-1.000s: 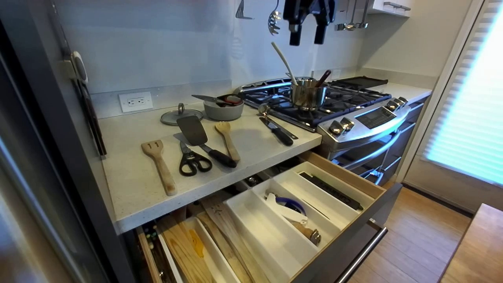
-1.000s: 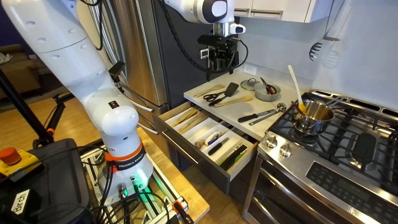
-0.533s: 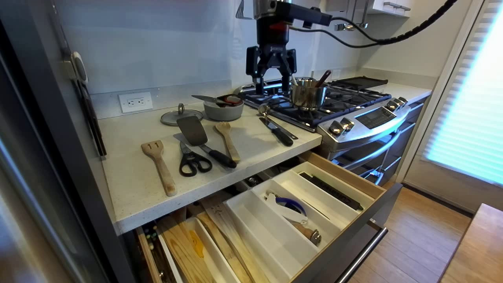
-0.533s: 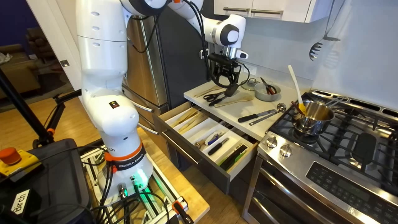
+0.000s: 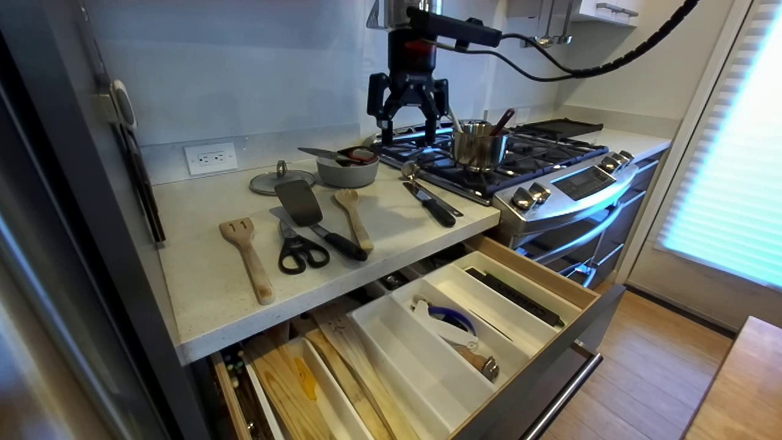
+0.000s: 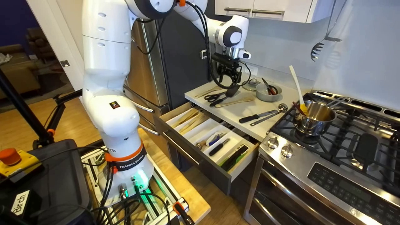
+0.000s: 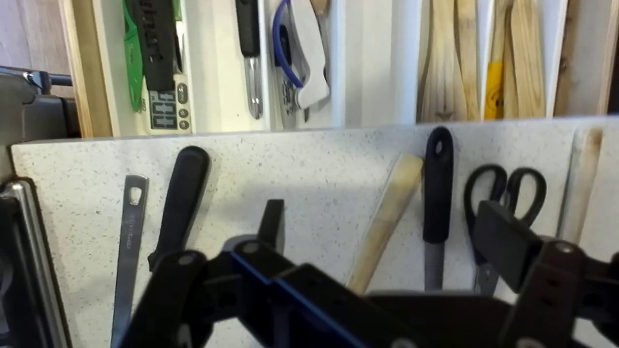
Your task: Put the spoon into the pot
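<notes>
The spoon (image 5: 356,225) is light-brown wood and lies flat on the white counter, its handle end touching the black turner's handle; it also shows in an exterior view (image 6: 236,102). The pot (image 5: 479,151) is shiny steel and stands on the stove with utensils in it; both exterior views show it (image 6: 314,127). My gripper (image 5: 408,135) is open and empty, high above the counter. In the wrist view the spoon's handle (image 7: 384,222) appears between the open fingers (image 7: 387,229); its bowl end is hidden behind the gripper.
Beside the spoon lie a black turner (image 5: 299,205), black scissors (image 5: 302,252) and a slotted wooden spatula (image 5: 247,260). A grey dish (image 5: 347,174), glass lid (image 5: 282,181), knife (image 5: 437,211) and measuring scoop (image 6: 265,117) are nearby. An open drawer (image 6: 193,147) juts out below the counter.
My gripper has come down from high up and swung across toward the spoon and turner, and is still moving. The spoon and pot have not moved.
</notes>
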`<state>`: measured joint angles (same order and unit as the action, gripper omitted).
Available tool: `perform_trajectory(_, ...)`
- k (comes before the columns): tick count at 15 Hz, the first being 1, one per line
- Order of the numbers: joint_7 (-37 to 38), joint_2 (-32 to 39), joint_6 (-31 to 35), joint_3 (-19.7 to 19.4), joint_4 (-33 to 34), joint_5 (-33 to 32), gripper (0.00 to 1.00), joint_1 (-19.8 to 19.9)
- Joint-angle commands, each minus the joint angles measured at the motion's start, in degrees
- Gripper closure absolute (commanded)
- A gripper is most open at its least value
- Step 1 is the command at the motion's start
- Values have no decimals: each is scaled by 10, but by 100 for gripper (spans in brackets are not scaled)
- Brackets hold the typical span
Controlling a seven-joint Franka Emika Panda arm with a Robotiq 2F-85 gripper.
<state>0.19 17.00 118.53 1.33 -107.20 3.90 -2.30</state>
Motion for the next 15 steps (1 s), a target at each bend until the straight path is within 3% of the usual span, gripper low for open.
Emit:
perform_trajectory(1,61,64,116,7,16,52,0,-1)
perform_trajectory(6,187,167,249,-12,73,25,0,-44)
perform_trajectory(11,242,248,241,-41,153,-7,3,-81)
perform_trajectory(14,233,272,226,-38,177,1,8,-73)
perform_trajectory(15,224,278,226,-34,180,6,16,-67)
